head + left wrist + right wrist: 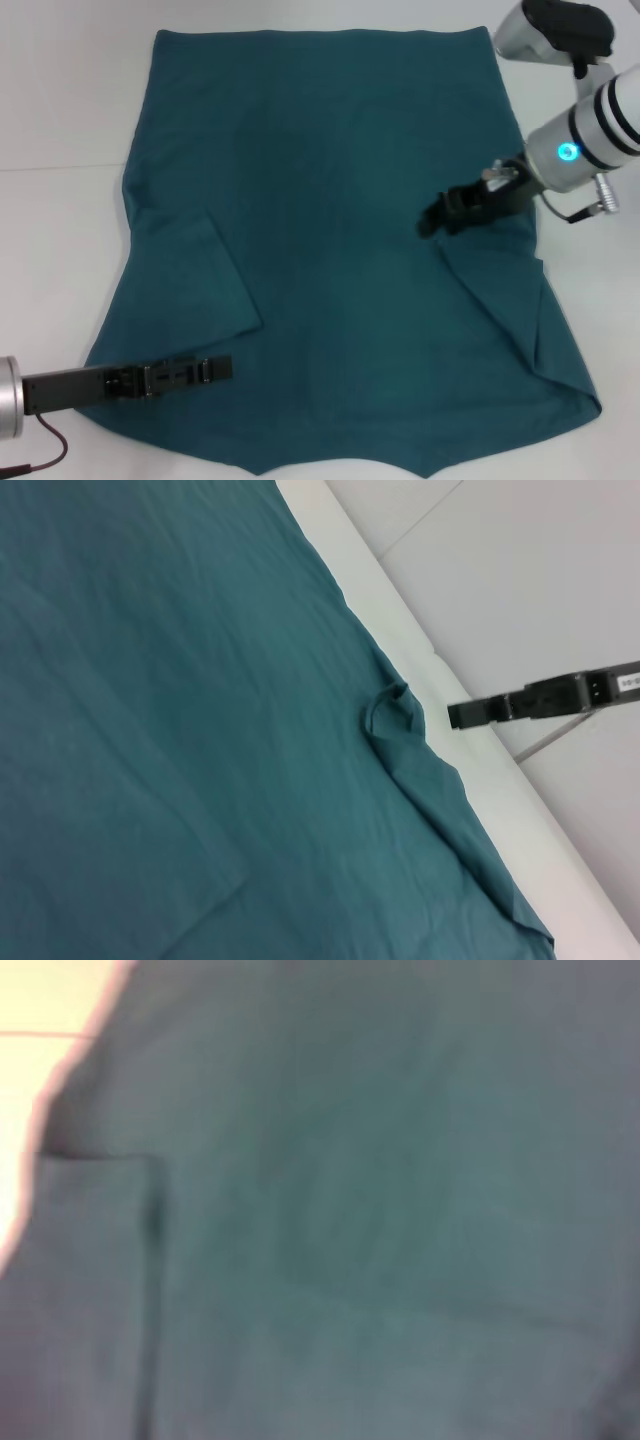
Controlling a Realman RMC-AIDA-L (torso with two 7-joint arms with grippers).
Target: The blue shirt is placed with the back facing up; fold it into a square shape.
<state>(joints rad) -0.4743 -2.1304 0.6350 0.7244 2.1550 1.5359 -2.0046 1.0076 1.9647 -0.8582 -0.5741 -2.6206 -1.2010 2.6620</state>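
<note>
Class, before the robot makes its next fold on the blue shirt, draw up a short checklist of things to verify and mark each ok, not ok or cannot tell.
1. The blue shirt lies spread on the white table, plain side up: ok.
2. Both sleeves folded in over the body: ok.
3. Left gripper low over the shirt's near left part: ok.
4. Right gripper over the shirt's right side, near the folded sleeve: ok.
5. Either gripper holding cloth: cannot tell.
6. Shirt free of creases: not ok, a small pucker at the right edge.
</note>
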